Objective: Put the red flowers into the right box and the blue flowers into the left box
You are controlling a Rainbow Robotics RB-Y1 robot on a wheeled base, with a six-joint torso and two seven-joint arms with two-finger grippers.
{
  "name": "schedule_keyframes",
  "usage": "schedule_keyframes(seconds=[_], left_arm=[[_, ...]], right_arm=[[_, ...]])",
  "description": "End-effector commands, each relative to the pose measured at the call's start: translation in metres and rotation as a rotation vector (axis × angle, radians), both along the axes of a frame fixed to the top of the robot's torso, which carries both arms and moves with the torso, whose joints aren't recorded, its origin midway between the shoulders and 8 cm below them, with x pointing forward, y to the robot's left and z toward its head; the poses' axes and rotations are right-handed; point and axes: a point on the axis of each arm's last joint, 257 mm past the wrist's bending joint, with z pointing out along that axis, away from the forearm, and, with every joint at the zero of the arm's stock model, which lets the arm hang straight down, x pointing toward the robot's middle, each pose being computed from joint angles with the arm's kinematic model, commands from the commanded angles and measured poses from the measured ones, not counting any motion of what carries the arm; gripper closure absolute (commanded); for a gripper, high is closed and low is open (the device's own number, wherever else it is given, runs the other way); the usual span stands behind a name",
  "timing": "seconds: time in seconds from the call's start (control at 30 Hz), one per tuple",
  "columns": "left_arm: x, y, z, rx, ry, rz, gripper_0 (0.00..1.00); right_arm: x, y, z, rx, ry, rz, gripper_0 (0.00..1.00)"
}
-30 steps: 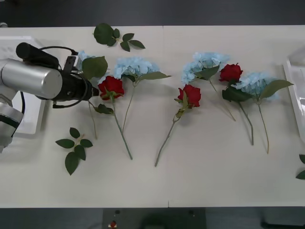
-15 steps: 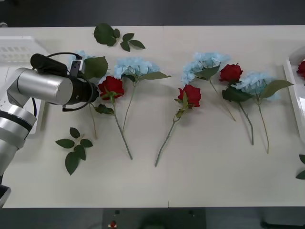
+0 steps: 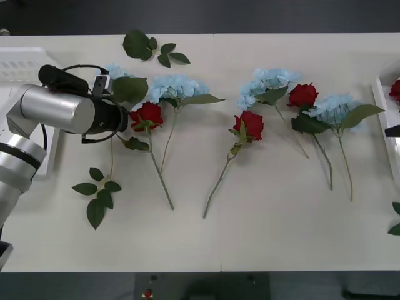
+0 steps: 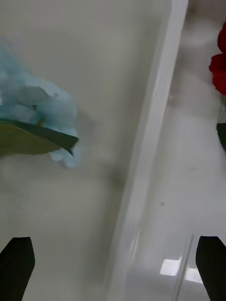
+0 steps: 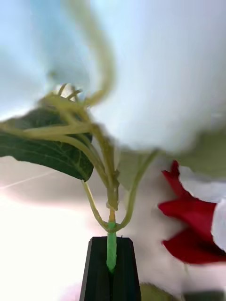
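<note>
Left gripper (image 5: 111, 263) pinching the stem of the leftmost blue flower (image 3: 119, 78), black fingers pressed together on it, at the left end of the surface (image 3: 262, 231); red rose (image 3: 147, 115) lying just beside. Left box (image 3: 22, 65) sitting behind the left arm at the surface's far left edge. Three more blue flowers lying on the surface: one (image 3: 175, 87) beside the held one, one (image 3: 265, 82) right of centre, one (image 3: 334, 109) near the right end. Roses at centre (image 3: 251, 125) and right of centre (image 3: 303, 95). Right gripper (image 4: 113, 268) hovering with fingers spread wide over the rim of the right box (image 4: 155, 141), a red bloom (image 4: 219, 66) lying inside it. Loose leaf sprigs (image 3: 97, 194) lying at front left.
</note>
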Motion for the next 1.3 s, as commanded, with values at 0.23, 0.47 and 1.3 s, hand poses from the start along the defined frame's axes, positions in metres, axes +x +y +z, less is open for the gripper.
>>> schedule_keyframes(seconds=[0.23,0.47,1.3], left_arm=[[-0.001,0.064,0.145,-0.025,-0.119,0.073,1.00],[-0.010,0.194,0.204,0.121,-0.200,0.173,1.00],[-0.005,0.341,0.147,0.296,-0.322,0.322,1.00]], right_arm=[[0.006,0.054,0.045,0.027,0.001,-0.016,0.00],[0.003,0.098,0.021,0.049,0.014,-0.007,0.00],[0.019,0.118,-0.050,0.006,-0.013,0.028,0.00]])
